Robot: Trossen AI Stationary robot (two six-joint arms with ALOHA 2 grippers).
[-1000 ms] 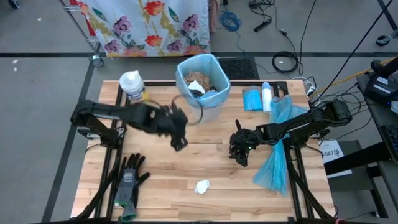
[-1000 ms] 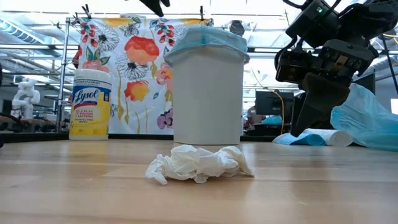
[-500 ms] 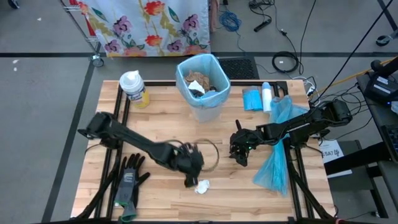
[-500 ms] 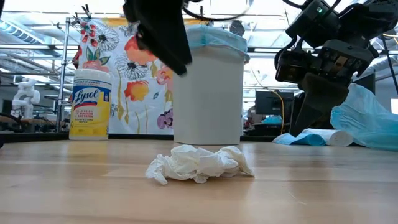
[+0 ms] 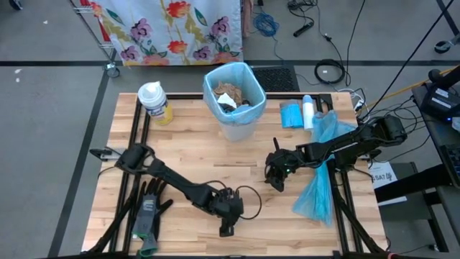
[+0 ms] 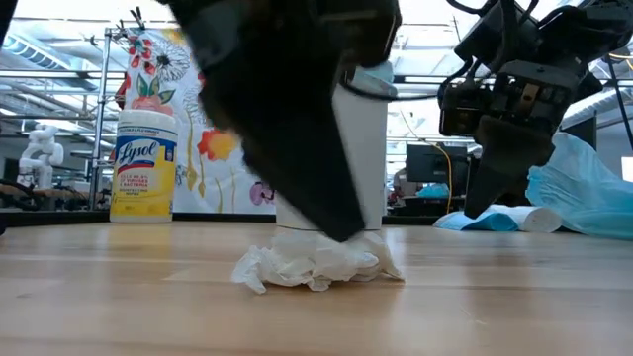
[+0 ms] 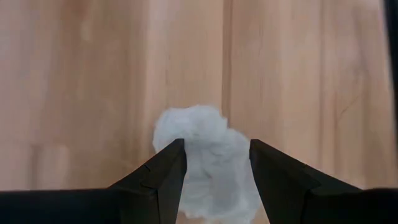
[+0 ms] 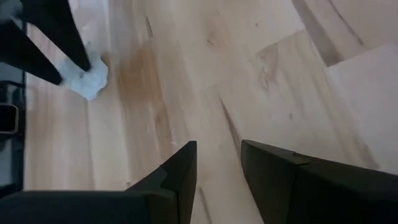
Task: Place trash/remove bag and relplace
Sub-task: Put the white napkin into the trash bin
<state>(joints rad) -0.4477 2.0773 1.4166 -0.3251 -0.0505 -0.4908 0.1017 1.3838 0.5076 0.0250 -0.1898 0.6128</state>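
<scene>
A white tissue wad (image 7: 205,134) of the trash lies on the wooden table (image 5: 187,151) near its near edge. It also shows in the low view (image 6: 316,262) and the right wrist view (image 8: 87,81). My left gripper (image 7: 216,144) is low over it, open, one finger on each side. In the high view that gripper (image 5: 224,229) hides the wad. My right gripper (image 5: 274,180) hangs open and empty right of the table's middle. The bin (image 5: 233,97), lined with a blue bag and holding brown and white scraps, stands at the far edge. My left gripper comes at the white wad from above, slanting toward the near edge, with a finger (image 7: 165,171) on each side of the wad's near part (image 7: 214,180). Whether the fingers touch it I cannot tell. The wad lies on the table.
A loose blue bag (image 5: 320,180) hangs over the right edge under my right arm. A blue bag roll (image 5: 291,115) and a white bottle (image 5: 307,111) lie at the far right. A wipes canister (image 5: 152,101) stands far left; black-and-grey gloves (image 5: 147,212) lie near left.
My left gripper has swung from beside the bin toward the table's near edge and come down over the white wad, tipping more steeply downward. The wad has stayed where it was.
</scene>
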